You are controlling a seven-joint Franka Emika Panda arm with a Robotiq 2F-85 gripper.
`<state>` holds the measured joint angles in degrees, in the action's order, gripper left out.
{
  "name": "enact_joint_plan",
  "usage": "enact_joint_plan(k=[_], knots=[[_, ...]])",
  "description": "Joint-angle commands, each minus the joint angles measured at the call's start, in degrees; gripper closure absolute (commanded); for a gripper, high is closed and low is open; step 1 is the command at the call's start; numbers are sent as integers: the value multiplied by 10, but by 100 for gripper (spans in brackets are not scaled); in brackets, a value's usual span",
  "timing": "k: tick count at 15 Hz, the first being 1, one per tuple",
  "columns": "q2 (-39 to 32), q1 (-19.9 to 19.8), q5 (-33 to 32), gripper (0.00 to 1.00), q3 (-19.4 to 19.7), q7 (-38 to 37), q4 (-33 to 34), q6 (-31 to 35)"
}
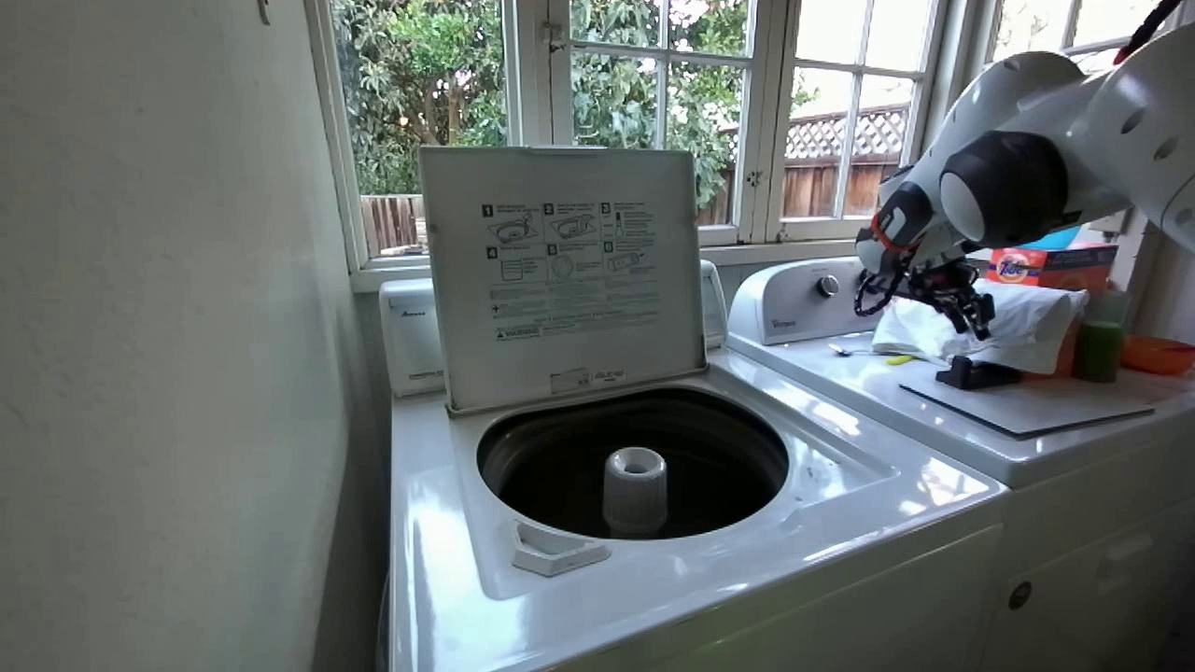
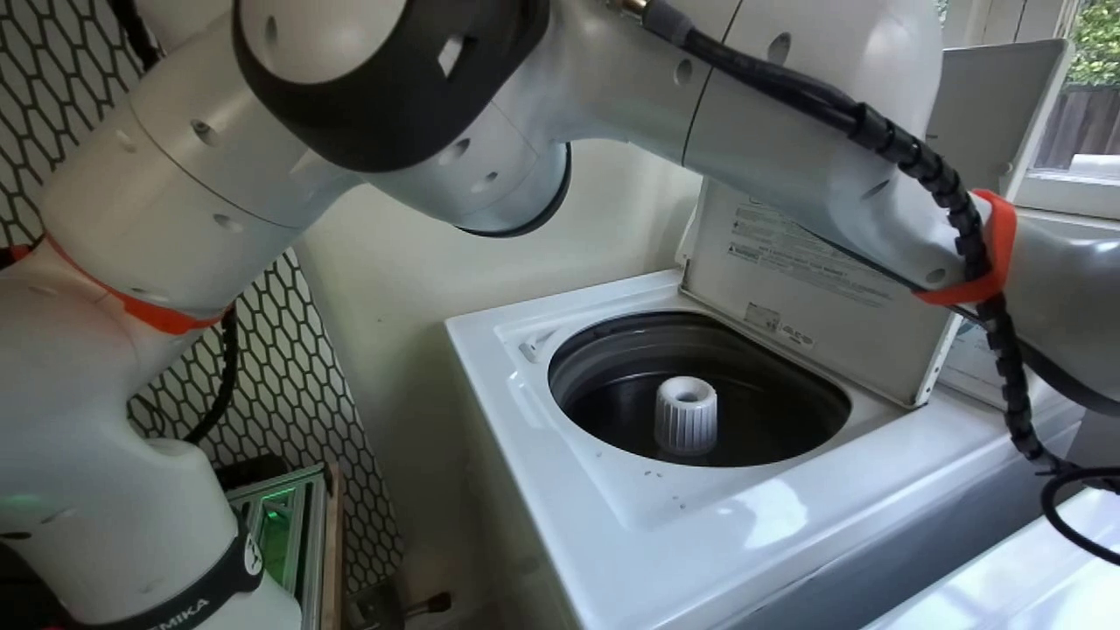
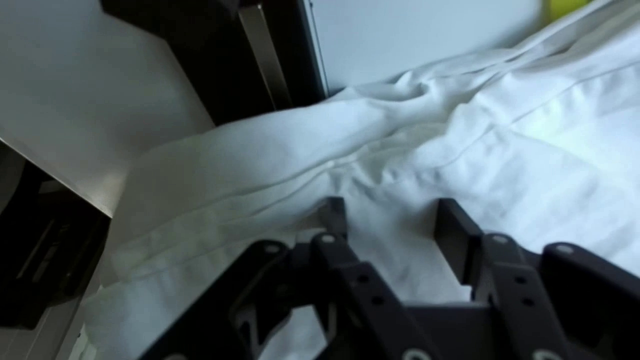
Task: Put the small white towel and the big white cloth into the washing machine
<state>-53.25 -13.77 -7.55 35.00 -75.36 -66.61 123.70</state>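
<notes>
The big white cloth [image 1: 1036, 317] lies bunched on top of the neighbouring machine, and it fills much of the wrist view [image 3: 540, 170]. My gripper [image 1: 976, 327] is at the cloth's front side. In the wrist view the gripper [image 3: 390, 215] is open, its fingertips apart, with white fabric behind and between them. I cannot tell whether the tips touch it. The washing machine [image 1: 747, 569] stands with its tub open; it also shows in an exterior view [image 2: 604, 534]. Its white agitator shows; the tub floor is dark. I cannot pick out a separate small white towel.
The washer's lid [image 1: 569, 280] stands upright at the back. On the neighbouring machine are a black block [image 1: 978, 374], a flat board [image 1: 1036, 406], a Tide box [image 1: 1055, 267], a green container [image 1: 1099, 351], an orange bowl [image 1: 1158, 356] and a spoon [image 1: 845, 351].
</notes>
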Motion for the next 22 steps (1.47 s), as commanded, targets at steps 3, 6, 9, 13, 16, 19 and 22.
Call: enact_joint_plan(k=[3,6,9,13,16,19,22], knots=[[-27,-10,3,96,-1,0,41,-20],[-23,-17,13,100,-12,10,42,-17],[-4,-20,30,100,-30,23,34,-8],[74,-7,59,100,-52,62,-14,68],[145,8,66,100,-63,96,-57,141],[225,17,83,100,-95,154,-118,205],[302,17,106,100,-139,227,-188,264]])
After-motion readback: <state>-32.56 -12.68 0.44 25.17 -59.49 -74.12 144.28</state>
